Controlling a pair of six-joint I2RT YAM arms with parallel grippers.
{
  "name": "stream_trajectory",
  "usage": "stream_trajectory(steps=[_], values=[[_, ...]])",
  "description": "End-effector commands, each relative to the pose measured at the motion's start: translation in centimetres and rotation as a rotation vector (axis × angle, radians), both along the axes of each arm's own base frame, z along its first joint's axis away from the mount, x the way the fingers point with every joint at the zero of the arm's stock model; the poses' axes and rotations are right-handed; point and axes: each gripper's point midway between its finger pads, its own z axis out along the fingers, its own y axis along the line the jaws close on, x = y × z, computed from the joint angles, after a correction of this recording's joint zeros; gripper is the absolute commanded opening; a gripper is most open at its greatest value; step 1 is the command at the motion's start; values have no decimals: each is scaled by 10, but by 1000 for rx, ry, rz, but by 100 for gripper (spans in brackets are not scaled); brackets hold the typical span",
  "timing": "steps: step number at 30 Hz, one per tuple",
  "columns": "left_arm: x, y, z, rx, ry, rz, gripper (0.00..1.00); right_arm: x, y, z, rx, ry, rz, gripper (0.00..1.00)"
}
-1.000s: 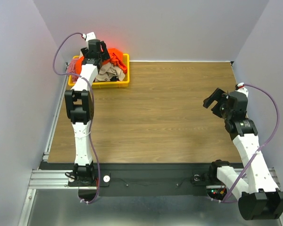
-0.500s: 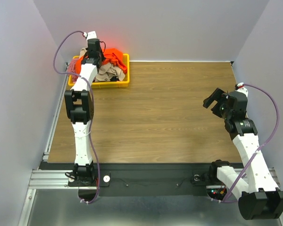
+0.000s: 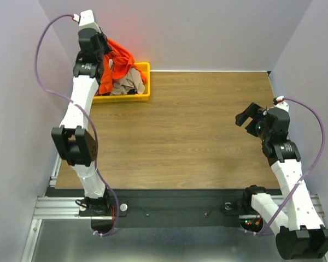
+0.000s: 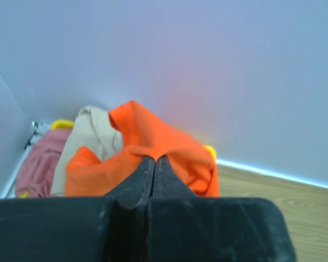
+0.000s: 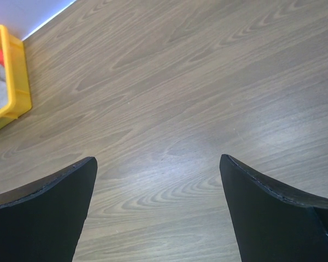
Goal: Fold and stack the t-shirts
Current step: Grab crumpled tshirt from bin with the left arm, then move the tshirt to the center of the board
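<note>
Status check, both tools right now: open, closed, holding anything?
Left tool: closed on the orange shirt.
Right tool: open, holding nothing.

Three garments are counted: one orange t-shirt (image 3: pixel 113 59), one beige garment (image 3: pixel 129 83) and one pink garment (image 4: pixel 35 164). One yellow bin (image 3: pixel 123 98) and one wooden table (image 3: pixel 197 125) are seen. Two arms are counted, the left arm (image 3: pixel 82 98) and the right arm (image 3: pixel 290 169), and two grippers, the left gripper (image 4: pixel 154 161) and the right gripper (image 5: pixel 157 161)
</note>
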Motion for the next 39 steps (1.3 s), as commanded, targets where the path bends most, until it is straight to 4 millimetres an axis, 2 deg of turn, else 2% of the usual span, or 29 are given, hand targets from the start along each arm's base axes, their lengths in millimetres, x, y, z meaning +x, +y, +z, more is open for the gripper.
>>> stream_trajectory(steps=[1, 2, 3, 4, 6, 7, 9, 10, 11, 12, 14, 17, 19, 22, 23, 25, 26, 27, 28, 29, 30, 31, 33, 34, 35, 37, 38, 39], values=[[-56, -20, 119, 0, -289, -71, 0, 2, 7, 16, -1, -73, 52, 100], [-75, -26, 143, 3, -339, -83, 0, 1, 8, 18, -1, -81, 56, 100], [-85, -30, 153, 19, -361, -82, 0, 0, 8, 20, 2, -85, 59, 100], [-108, -51, 174, 16, -407, -123, 0, 0, 9, 21, 2, -90, 60, 100], [-133, -68, 194, 38, -453, -143, 0, -2, 10, 25, 7, -102, 68, 100], [-160, -89, 210, 25, -496, -200, 0, -3, 11, 27, 7, -108, 71, 100], [-190, -113, 229, 7, -556, -298, 0, -4, 10, 27, 8, -115, 69, 100], [-203, -123, 235, -3, -577, -348, 0, -7, 11, 31, 9, -128, 69, 100], [-218, -142, 239, -37, -589, -419, 0, -8, 10, 31, 10, -133, 67, 100], [-239, -150, 250, -49, -621, -481, 0, -9, 9, 31, 12, -135, 56, 100], [-269, -175, 258, -71, -654, -599, 0, -13, 7, 34, 9, -155, 47, 100], [-286, -196, 254, -103, -648, -666, 0, -20, 4, 39, 4, -181, 33, 100], [-282, -199, 243, -124, -621, -659, 0, -23, 2, 39, 3, -192, 17, 100], [-257, -204, 201, -166, -530, -603, 0, -31, -2, 40, -2, -212, -4, 100], [-243, -211, 170, -163, -462, -586, 0, -32, -2, 39, -3, -211, -3, 100], [-222, -219, 132, -168, -378, -556, 0, -36, -2, 35, 0, -196, -8, 100], [-205, -228, 90, -148, -286, -538, 8, -36, -3, 30, 0, -181, -12, 100], [-194, -226, 65, -141, -227, -492, 25, -35, -2, 23, 1, -151, -8, 100], [-186, -225, 43, -142, -176, -455, 46, -34, -1, 16, 1, -128, -3, 100], [-172, -217, 0, -113, -71, -362, 81, -34, 0, 7, 1, -96, 6, 100], [-169, -213, -18, -112, -19, -324, 90, -32, 2, -2, 2, -65, 21, 100], [-166, -203, -48, -106, 60, -273, 99, -30, 10, -16, 14, -10, 63, 100], [-168, -192, -75, -111, 121, -222, 99, -27, 23, -39, 46, 78, 135, 100], [-171, -186, -87, -127, 145, -195, 99, -29, 28, -44, 63, 90, 154, 100], [-181, -173, -111, -144, 191, -150, 99, -29, 33, -63, 80, 152, 178, 100], [-194, -159, -134, -173, 227, -104, 99, -32, 40, -81, 104, 218, 216, 100], [-209, -148, -169, -168, 299, -70, 99, -34, 42, -90, 111, 249, 218, 100], [-221, -145, -173, -243, 307, -60, 99, -36, 45, -96, 129, 268, 225, 100]])
